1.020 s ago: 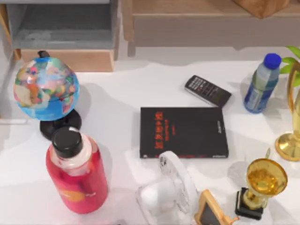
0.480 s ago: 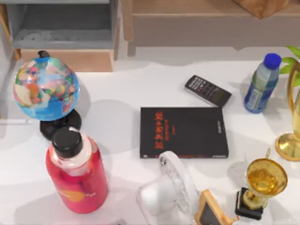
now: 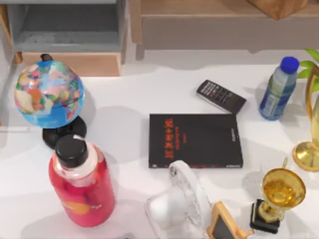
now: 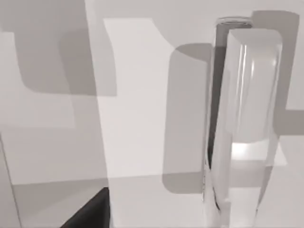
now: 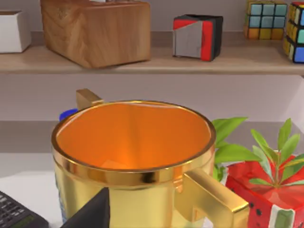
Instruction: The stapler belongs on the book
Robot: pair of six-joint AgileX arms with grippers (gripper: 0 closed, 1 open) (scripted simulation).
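Right up against the left gripper (image 4: 90, 216) stands a clear plastic shape (image 4: 247, 118). A gold cup (image 5: 133, 156) sits just before the right gripper (image 5: 92, 213). I cannot tell whether either is clenched or released. Farther off, the book (image 3: 195, 140) lies flat mid-desk (image 3: 124, 99), with a remote (image 3: 221, 96) just behind it.

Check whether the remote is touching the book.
Touching. The top view shows the near corner of the remote against the far edge of the book.

White table (image 3: 134, 94) carrying: book (image 3: 195, 140) lying flat mid-frame, remote (image 3: 221, 96) sitting above it, globe (image 3: 49, 94) standing left, red bottle (image 3: 80, 181) lower left, water bottle (image 3: 277, 88) upper right, trophy (image 3: 278, 198) lower right.
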